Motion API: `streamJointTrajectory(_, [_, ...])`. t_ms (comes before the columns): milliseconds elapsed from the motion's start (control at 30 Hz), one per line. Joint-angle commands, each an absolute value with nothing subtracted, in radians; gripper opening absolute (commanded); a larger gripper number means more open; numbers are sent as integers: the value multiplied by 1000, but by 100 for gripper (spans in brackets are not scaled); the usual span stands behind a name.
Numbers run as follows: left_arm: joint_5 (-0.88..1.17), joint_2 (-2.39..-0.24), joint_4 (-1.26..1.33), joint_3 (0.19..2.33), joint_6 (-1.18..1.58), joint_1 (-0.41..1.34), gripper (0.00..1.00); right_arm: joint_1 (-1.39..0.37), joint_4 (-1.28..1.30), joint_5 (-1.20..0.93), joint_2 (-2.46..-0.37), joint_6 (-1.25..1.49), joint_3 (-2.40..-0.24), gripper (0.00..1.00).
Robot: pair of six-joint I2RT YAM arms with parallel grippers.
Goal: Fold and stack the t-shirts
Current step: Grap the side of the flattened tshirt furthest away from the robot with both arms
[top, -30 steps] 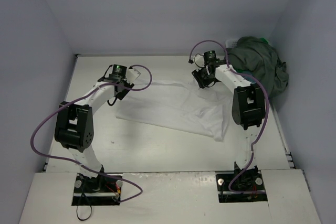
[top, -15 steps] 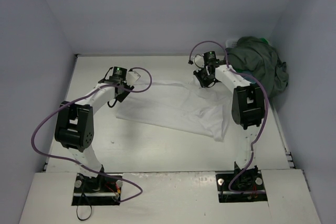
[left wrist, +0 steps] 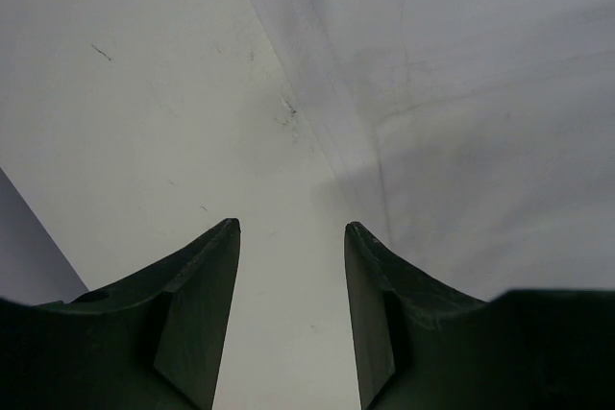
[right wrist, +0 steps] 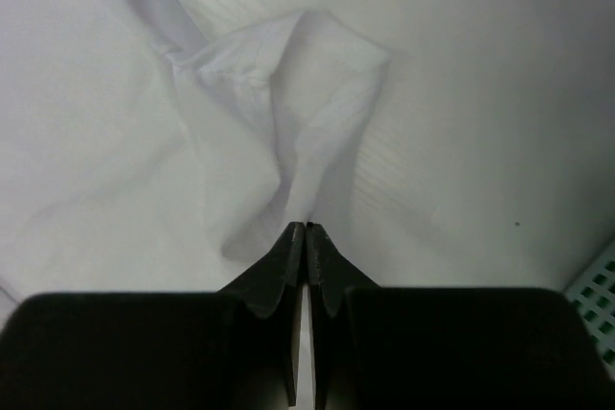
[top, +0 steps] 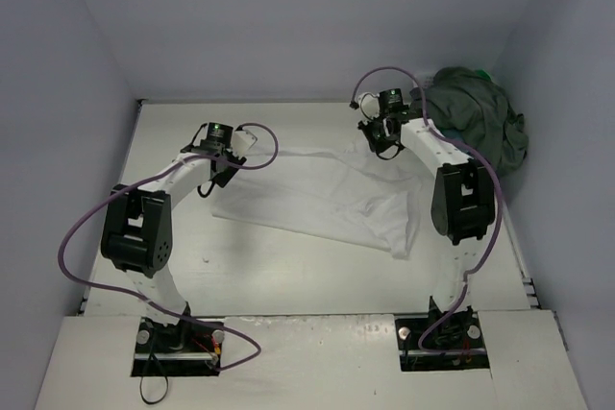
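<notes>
A white t-shirt (top: 317,199) lies spread in the middle of the table (top: 288,280). My right gripper (top: 384,147) is at its back right corner. In the right wrist view that gripper (right wrist: 307,227) is shut on a raised fold of the white t-shirt (right wrist: 288,112). At the shirt's back left corner is my left gripper (top: 212,178). Its wrist view shows the left gripper (left wrist: 292,229) open over bare table, the white t-shirt's (left wrist: 480,141) edge running beside the right finger. A dark olive-grey t-shirt (top: 476,127) is heaped at the back right, with a bit of bright green cloth (top: 486,74) at its top.
A white slatted basket (right wrist: 601,280) shows at the lower right corner of the right wrist view; it holds the heap by the right wall. Grey walls enclose the table on three sides. Purple cables loop over both arms.
The right gripper has closed on the white shirt's fold and risen slightly. The left gripper has barely moved.
</notes>
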State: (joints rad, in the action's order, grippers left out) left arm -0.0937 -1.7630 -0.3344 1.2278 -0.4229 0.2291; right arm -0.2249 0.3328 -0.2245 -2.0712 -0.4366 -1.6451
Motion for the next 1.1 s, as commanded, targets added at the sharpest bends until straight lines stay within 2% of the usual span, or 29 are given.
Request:
streamJointTrajectory(0, [-84,-1752,-299,1238,-399,232,42,-206,253,-215,-1921,-399,-1641,0])
streamJointTrajectory(467, [-72,-1822,-298,1301,-377,248,42,-175,198,-248,-1806,-420,-1480,0])
streamJointTrajectory(867, [-100,-2006,-261,1578,-374,249,42,-167,173,-276,-1813,-453,-1404,0])
streamJointTrajectory(1067, [-43,-2098,-311,1712,-354,252,42,-161,175,-285,-1809,-453,-1405,0])
